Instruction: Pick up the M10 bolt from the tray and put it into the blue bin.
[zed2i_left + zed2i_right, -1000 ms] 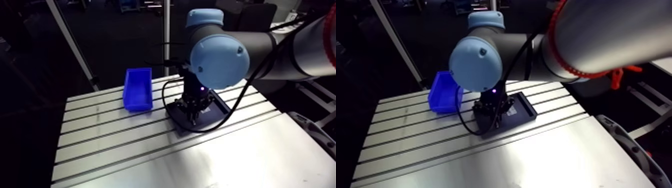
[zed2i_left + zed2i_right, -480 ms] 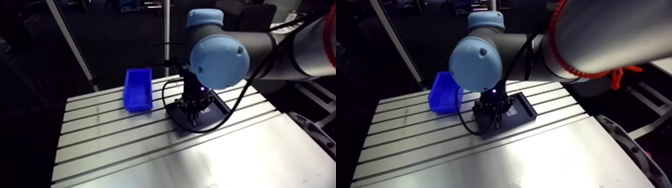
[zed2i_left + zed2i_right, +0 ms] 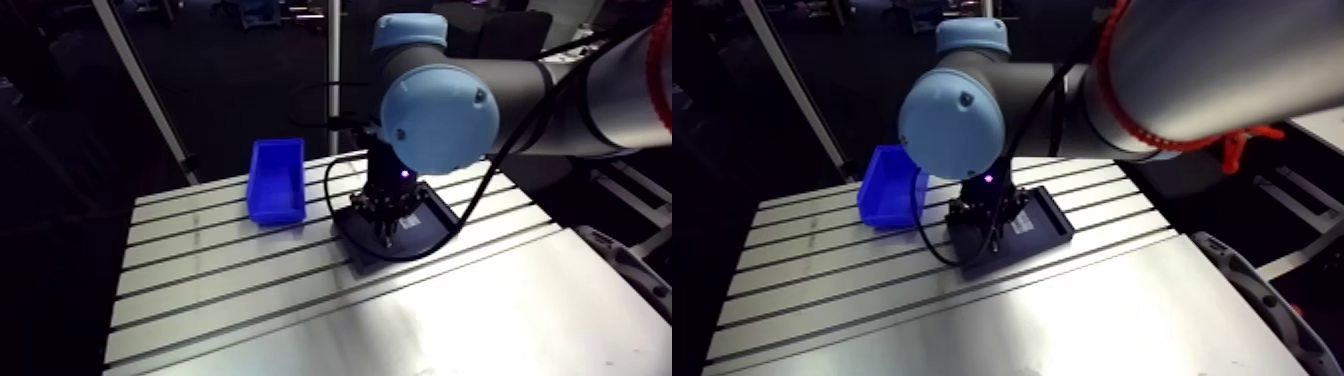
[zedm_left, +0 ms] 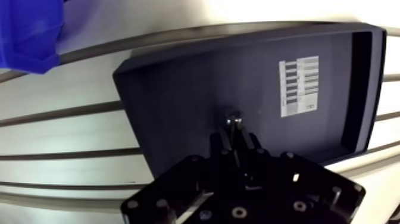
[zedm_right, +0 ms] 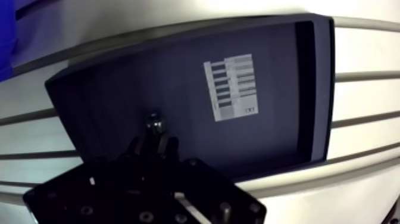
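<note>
- The slotted aluminium table (image 3: pixel 200 290) is pale and bare-metalled, and its dark grooves run lengthwise under everything that sits on it.
- A dark, shallow tray (image 4: pixel 178 101) lies flat across several grooves. A white printed label (image 4: pixel 299 86) is on its floor, toward one end.
- The blue bin (image 3: pixel 276 180) stands on the table near one corner of the tray, apart from it and not touching.
- In the arm view the gripper (image 4: pixel 233 132) points straight down over the tray.
- The M10 bolt (image 4: pixel 232 118) is at the very tips of the fingers (image 4: pixel 219 143), between them. It is over the tray's floor, beside the label and well clear of the tray's walls.
- The jaws are drawn narrow and pinch the bolt — only its rounded, shiny end shows past the tips.
- Whether the bolt touches the tray floor or hangs just above it cannot be told from the wrist view.
</note>
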Available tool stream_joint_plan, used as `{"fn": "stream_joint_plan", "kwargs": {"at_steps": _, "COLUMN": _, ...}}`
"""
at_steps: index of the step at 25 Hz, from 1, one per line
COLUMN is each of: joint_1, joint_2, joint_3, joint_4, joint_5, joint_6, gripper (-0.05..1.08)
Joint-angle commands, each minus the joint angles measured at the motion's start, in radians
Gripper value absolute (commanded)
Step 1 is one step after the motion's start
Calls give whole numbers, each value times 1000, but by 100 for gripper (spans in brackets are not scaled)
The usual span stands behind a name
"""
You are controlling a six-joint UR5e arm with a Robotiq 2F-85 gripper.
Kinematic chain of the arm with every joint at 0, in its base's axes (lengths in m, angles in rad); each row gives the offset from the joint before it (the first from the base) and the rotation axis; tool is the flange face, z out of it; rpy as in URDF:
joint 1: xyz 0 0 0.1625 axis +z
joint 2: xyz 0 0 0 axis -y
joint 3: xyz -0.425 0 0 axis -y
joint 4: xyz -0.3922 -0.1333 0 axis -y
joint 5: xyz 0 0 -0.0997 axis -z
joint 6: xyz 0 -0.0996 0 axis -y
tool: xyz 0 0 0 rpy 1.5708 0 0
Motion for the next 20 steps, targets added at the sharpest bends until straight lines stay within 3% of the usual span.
{"fn": "stream_joint_plan", "kwargs": {"at_steps": 1, "joint_1": 2, "joint_2": -7, "joint_3": -28, "joint_4": 0, "joint_5": 3, "joint_6": 2, "gripper": 94}}
{"fn": "stream_joint_plan", "kwargs": {"at_steps": 6, "joint_1": 2, "joint_2": -33, "joint_3": -50, "joint_4": 8, "joint_5": 4, "joint_6": 0, "gripper": 104}}
{"fn": "stream_joint_plan", "kwargs": {"at_steps": 12, "joint_1": 10, "joint_2": -91, "joint_3": -77, "joint_4": 74, "joint_5": 4, "joint_6": -11, "gripper": 106}}
{"fn": "stream_joint_plan", "kwargs": {"at_steps": 20, "joint_1": 114, "joint_2": -125, "joint_3": -160, "joint_4": 224, "joint_5": 12, "joint_6": -264, "gripper": 105}}
